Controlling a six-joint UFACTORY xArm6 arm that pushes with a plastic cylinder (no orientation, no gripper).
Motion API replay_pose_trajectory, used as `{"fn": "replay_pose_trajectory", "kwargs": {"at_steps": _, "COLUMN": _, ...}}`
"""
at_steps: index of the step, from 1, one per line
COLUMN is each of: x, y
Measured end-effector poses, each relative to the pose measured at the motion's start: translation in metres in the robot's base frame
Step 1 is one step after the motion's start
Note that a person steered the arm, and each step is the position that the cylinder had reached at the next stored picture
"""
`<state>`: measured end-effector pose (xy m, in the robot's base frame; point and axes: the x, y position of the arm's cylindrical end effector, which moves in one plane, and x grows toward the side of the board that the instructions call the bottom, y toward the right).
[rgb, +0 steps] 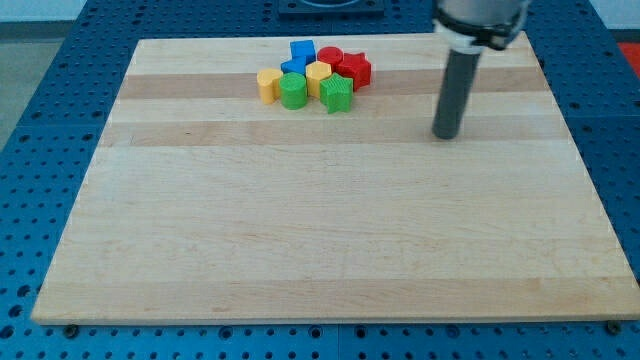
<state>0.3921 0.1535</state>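
Observation:
My tip (445, 135) rests on the wooden board (320, 230) at the view's upper right, touching no block. All the blocks lie in one tight cluster to its left, near the view's top. Nearest to the tip are the red star-shaped block (354, 69) and the green star-shaped block (337, 93). Behind them sit a red cylinder (330, 56), a blue block (302, 51) and a second blue block (293, 67). A yellow block (318, 76), a green cylinder (293, 90) and another yellow block (268, 84) make up the cluster's left side.
The board lies on a blue perforated table (60, 110) that shows on all sides. The arm's light grey housing (480, 20) hangs above the rod at the view's top right.

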Motion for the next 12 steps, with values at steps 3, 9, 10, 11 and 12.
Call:
{"fn": "replay_pose_trajectory", "kwargs": {"at_steps": 3, "x": -0.042, "y": -0.022}}
{"fn": "replay_pose_trajectory", "kwargs": {"at_steps": 9, "x": -0.135, "y": -0.048}}
{"fn": "replay_pose_trajectory", "kwargs": {"at_steps": 10, "x": -0.192, "y": -0.077}}
{"fn": "replay_pose_trajectory", "kwargs": {"at_steps": 11, "x": -0.200, "y": -0.100}}
{"fn": "replay_pose_trajectory", "kwargs": {"at_steps": 12, "x": -0.198, "y": -0.119}}
